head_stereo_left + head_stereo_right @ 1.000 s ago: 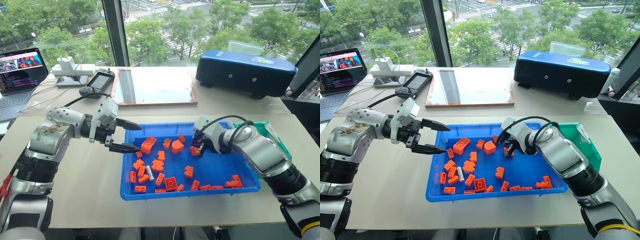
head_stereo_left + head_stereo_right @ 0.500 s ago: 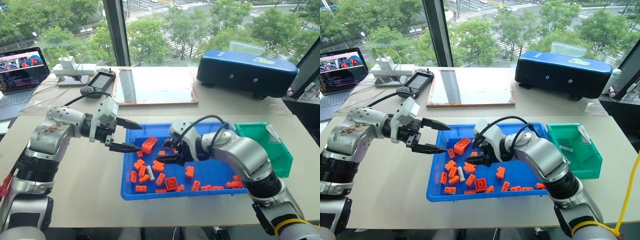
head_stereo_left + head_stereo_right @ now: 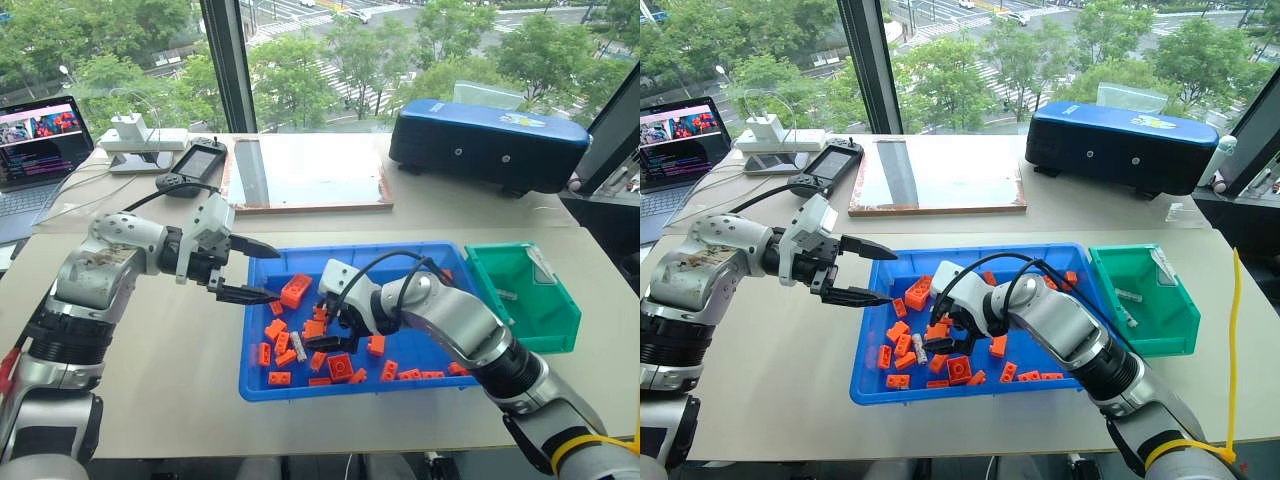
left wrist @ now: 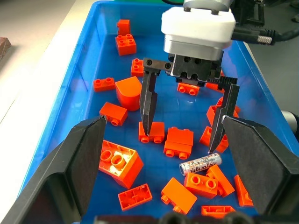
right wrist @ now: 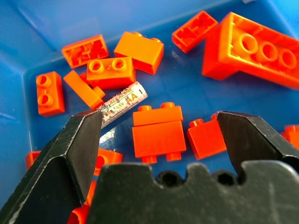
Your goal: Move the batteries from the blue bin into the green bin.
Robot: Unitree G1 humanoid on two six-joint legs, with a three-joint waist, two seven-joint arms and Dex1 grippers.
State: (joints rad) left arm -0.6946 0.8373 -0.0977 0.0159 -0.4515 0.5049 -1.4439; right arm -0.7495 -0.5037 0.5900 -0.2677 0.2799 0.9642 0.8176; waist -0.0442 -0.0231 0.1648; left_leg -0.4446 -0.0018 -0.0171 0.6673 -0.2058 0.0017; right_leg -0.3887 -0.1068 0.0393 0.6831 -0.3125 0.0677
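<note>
One AA battery [image 4: 200, 164] lay among orange toy bricks [image 4: 178, 142] in the blue bin [image 3: 420, 262] on the worktop [image 3: 180, 370]. My right pincer [image 4: 185, 120] hung over it, fingers spread wide, gripping nothing. My left pincer [image 3: 256, 270] stood open and empty at the bin's left rim. Two batteries [image 3: 1128, 296] sat in the green bin [image 3: 1170, 335].

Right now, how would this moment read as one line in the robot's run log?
right gripper: open, above small silver battery | battery: in shallow blue plastic bin, among orange bricks | left gripper: open, idle
</note>
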